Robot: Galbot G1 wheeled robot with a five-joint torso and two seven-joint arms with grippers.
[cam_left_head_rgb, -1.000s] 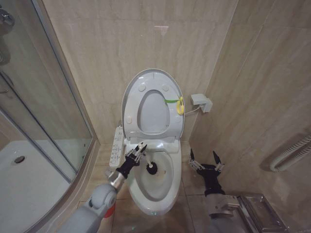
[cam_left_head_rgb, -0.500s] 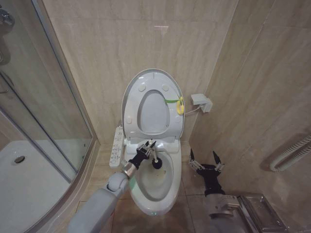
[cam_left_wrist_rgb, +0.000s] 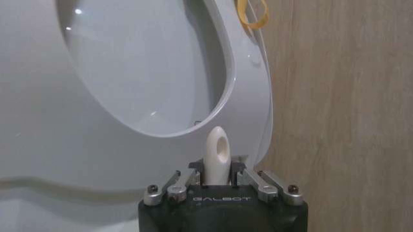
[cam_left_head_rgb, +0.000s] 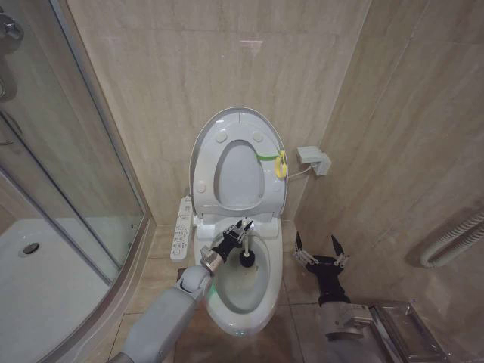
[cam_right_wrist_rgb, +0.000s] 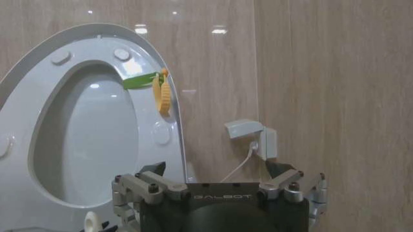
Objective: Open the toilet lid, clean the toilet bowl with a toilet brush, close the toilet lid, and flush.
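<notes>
Head view, toilet lid (cam_left_head_rgb: 240, 125): We see it standing straight up against the far wall, with the white seat (cam_left_head_rgb: 261, 181) up against it too. A yellow-green tag (cam_left_head_rgb: 276, 161) sits on its right edge.
Head view, toilet bowl (cam_left_head_rgb: 243, 291): We see it open below the lid, white, in the middle of the floor.
Head view, left gripper (cam_left_head_rgb: 240, 231): We see it over the far part of the bowl. Its fingers are closed tight on the toilet brush (cam_left_head_rgb: 247, 253).
Head view, toilet brush: We see its dark head down inside the bowl, near the far rim.
Head view, right gripper (cam_left_head_rgb: 320, 249): We see it low on the right, beside the toilet and near the wall. Its fingers are spread wide and hold nothing.
Head view, other things: We see a glass shower door (cam_left_head_rgb: 72, 174) on the left and a white control panel (cam_left_head_rgb: 182, 227) on the left side of the toilet.
Left wrist view: We see the left gripper (cam_left_wrist_rgb: 218, 181) pinching the white handle of the brush (cam_left_wrist_rgb: 217, 154). The handle tip sticks up past the fingers, with the raised seat (cam_left_wrist_rgb: 242, 96) behind it.
Right wrist view: We see the right gripper (cam_right_wrist_rgb: 219, 186) with its fingers wide apart. Past it we see the lid (cam_right_wrist_rgb: 139, 48), the tag (cam_right_wrist_rgb: 161, 92), and a small white wall box (cam_right_wrist_rgb: 255, 137) with a cord.
</notes>
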